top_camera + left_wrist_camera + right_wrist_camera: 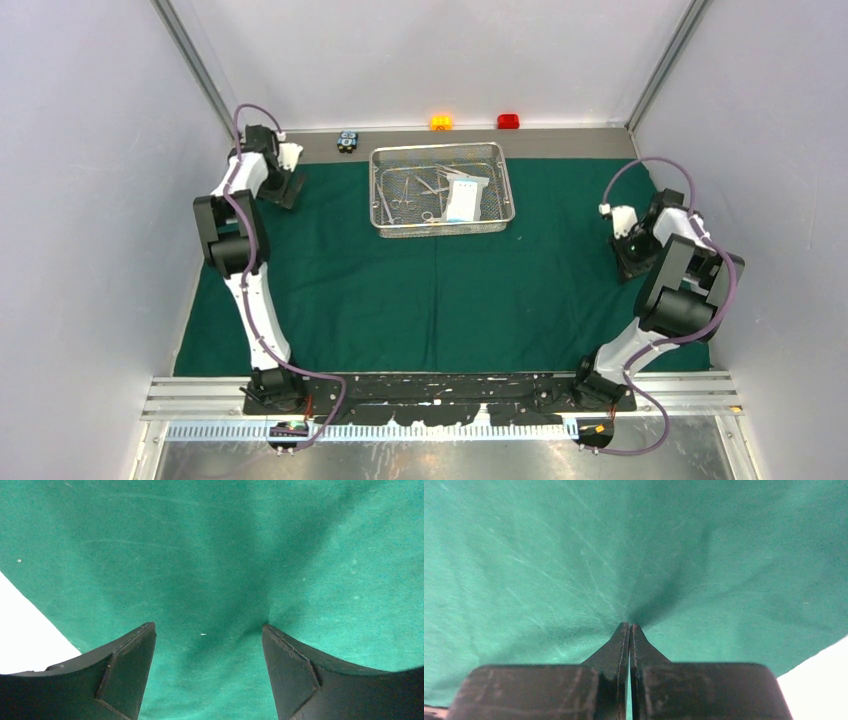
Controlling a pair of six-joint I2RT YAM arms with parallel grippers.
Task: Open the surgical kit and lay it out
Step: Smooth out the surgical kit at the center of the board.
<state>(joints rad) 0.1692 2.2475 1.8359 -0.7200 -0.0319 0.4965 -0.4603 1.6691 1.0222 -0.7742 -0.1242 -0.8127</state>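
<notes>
1. Top external view: the dark green cloth wrap [450, 300] lies spread over the tabletop [570, 145]. The wire-mesh tray [377, 195] sits on its far middle, with the steel instruments [405, 195] and the white-blue packet [462, 198] inside. Any hard tug on the cloth could drag or tip that tray.
2. The right end effector [629, 625] is clenched at the cloth's right edge. Creases run into its tips, so it seems to pinch a fold. Lifting or pulling sideways from there would ruck the cloth and shift the tray.
3. The left end effector [207, 626] stands released at the far left corner, tips close to the cloth and fabric nearly flat between them. Closing could gather a ridge; pressing down and sliding would bunch the corner.
4. If both pull outward together, the thin pinch may slip free.
</notes>
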